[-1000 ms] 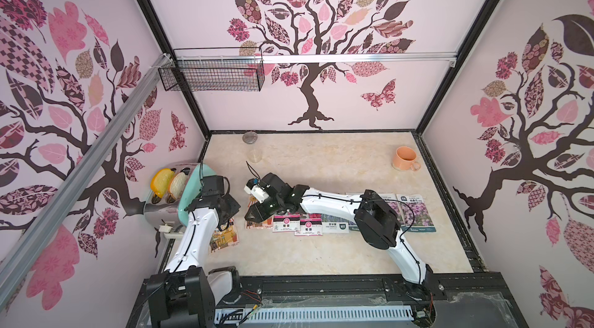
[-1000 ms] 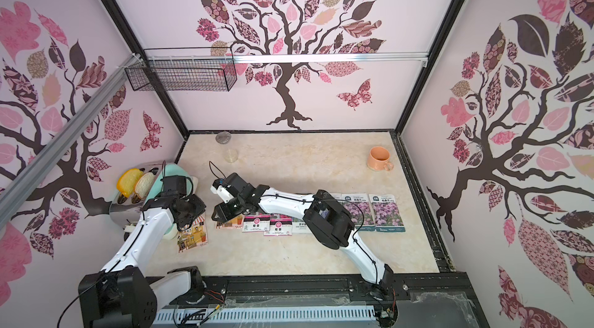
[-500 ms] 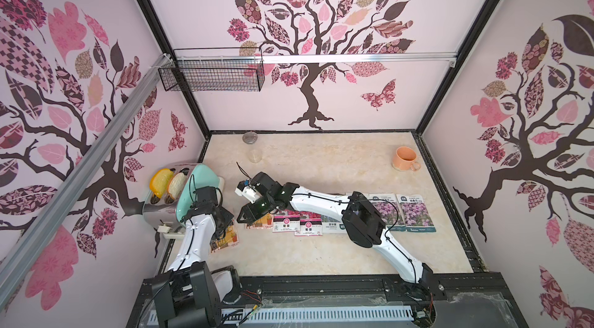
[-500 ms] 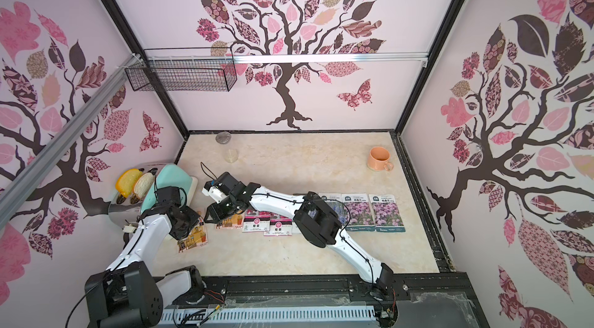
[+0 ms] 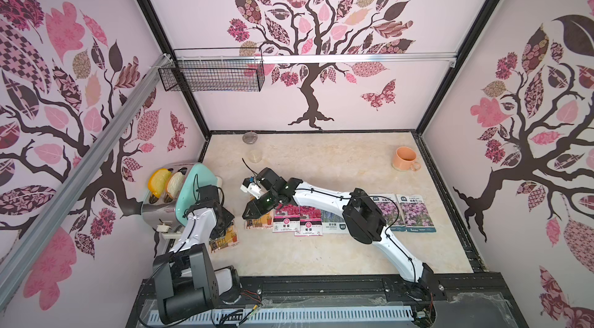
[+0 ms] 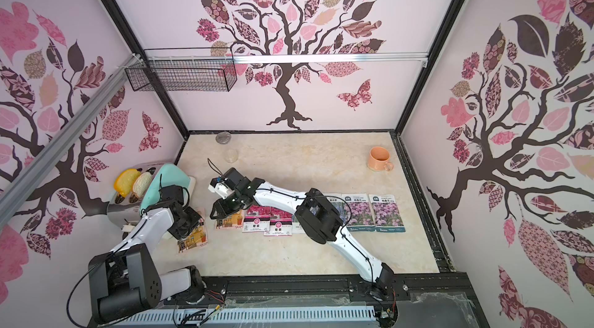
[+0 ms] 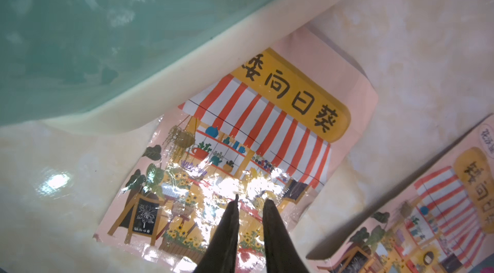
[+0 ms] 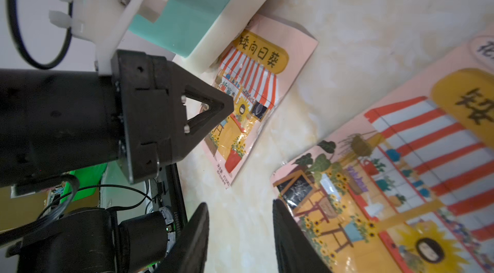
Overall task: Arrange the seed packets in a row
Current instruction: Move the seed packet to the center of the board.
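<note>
Foil glare and wrinkles on the loose orange shop-print packet [image 7: 240, 151] suggest a light, thin, slippery pouch that will flex rather than lift flat. It lies tilted on the marble tabletop [image 5: 321, 162], apart from the row of packets [image 5: 310, 222], one corner tucked under the teal-and-cream box [image 7: 80, 31]. The left gripper [image 7: 251, 199] is down at its lower half, fingers nearly together with a slim gap, nothing visibly pinched. An edge or raised wrinkle looks the best hold. The right gripper [image 8: 240, 204] hovers beside the row's orange end packet [image 8: 401, 178], fingers spread, empty.
</note>
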Robot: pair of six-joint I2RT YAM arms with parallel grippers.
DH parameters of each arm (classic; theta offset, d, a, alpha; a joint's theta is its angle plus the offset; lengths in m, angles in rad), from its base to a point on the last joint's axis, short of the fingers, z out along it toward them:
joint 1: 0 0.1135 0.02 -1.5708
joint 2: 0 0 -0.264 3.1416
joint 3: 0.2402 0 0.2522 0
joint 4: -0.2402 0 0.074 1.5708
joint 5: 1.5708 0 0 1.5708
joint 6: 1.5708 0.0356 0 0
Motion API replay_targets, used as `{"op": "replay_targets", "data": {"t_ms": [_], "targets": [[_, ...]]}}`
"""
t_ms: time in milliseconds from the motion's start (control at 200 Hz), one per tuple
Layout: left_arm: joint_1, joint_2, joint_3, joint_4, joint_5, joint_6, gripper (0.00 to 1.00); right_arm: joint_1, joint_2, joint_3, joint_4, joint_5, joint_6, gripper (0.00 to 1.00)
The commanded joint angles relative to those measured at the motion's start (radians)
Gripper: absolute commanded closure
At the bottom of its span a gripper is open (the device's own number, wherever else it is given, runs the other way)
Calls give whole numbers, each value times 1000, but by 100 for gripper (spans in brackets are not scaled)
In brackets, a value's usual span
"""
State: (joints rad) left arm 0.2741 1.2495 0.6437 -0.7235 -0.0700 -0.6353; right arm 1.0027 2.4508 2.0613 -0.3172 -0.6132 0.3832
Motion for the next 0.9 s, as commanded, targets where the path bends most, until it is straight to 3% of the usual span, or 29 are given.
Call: {"op": "replay_targets", "data": {"t_ms": [0,400,895], "targets": [[17,5,8,71,-31,-4,80,-18,-40,-28,8,-16,-19,58],[-42,170,18,152,15,18,81,-67,-108,-75,15,-4,-27,57],[-133,472,285,208,69,-11,83,-129,-97,-95,44,-14,-2,56]]}}
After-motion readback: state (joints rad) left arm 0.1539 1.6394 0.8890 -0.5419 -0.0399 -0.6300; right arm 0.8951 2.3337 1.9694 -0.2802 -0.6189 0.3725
